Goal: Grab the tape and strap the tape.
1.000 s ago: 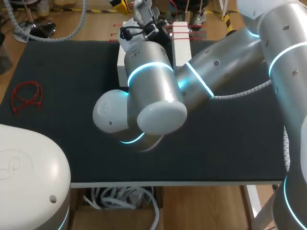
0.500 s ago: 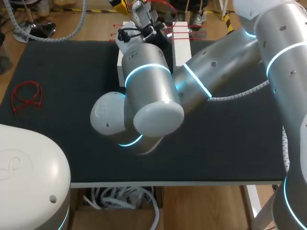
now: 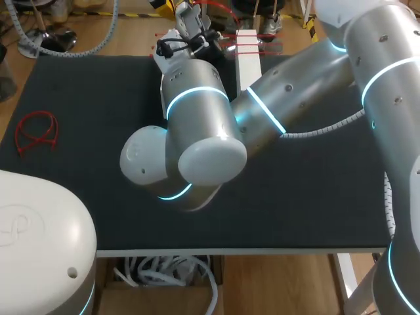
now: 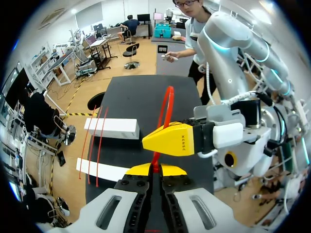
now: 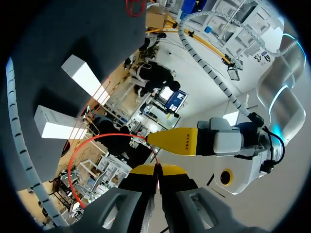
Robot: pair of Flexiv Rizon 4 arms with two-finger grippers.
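Two grippers (image 4: pixel 155 169) (image 5: pixel 156 170) together on tape (image 4: pixel 167 103)

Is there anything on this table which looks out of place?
One red tape loop lies loose and alone near the left edge of the table, far from the white blocks at its far edge.

Matt black table (image 3: pixel 315 197); glossy silver right arm (image 3: pixel 295 85); tape (image 4: pixel 169 104) perhaps plastic.

Faint print — yellow fingertip (image 4: pixel 172 140) (illegible)
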